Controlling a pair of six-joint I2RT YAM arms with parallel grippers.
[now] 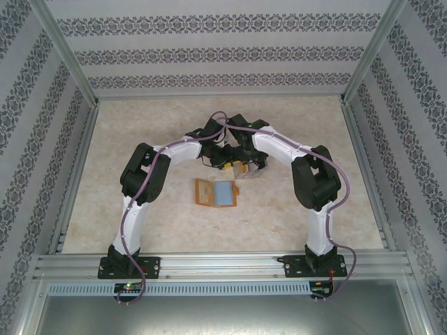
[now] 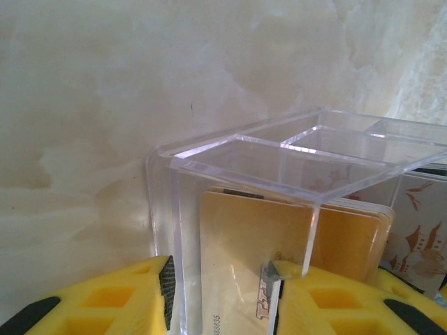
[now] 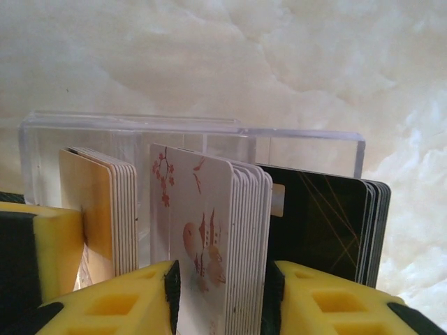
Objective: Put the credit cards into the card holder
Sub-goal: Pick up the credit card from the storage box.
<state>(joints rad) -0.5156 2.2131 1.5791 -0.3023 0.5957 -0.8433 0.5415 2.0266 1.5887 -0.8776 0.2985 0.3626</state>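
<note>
Pickup is the step I read here: the credit cards stand on edge in stacks inside the clear box, while the card holder lies open on the table, nearer the arm bases. My right gripper has its jaws parted around the white stack, not visibly pinching. My left gripper straddles the box's end corner; whether it clamps I cannot tell. Next I'd need to pinch few cards, lift straight up, then carry them to a pocket.
</note>
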